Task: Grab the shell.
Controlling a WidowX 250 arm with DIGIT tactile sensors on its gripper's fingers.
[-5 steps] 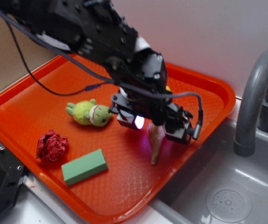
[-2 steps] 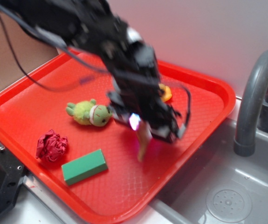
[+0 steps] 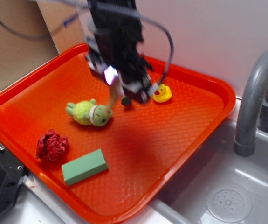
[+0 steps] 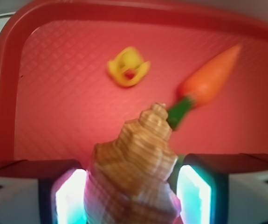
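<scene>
Now the end effector [image 4: 133,186] is clenched on the shell [image 4: 134,168], holding it raised above the orange tray [image 3: 180,135], near the yellow duck [image 4: 128,66] and carrot toy [image 4: 207,83].

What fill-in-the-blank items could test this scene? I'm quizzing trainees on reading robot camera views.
1. The gripper is shut on the ____.
2. The shell hangs above the ____ tray.
3. In the wrist view, the duck lies left of the ____.
4. The green block lies beside a crumpled ____ cloth.

Missing words: shell; orange; carrot; red
</scene>
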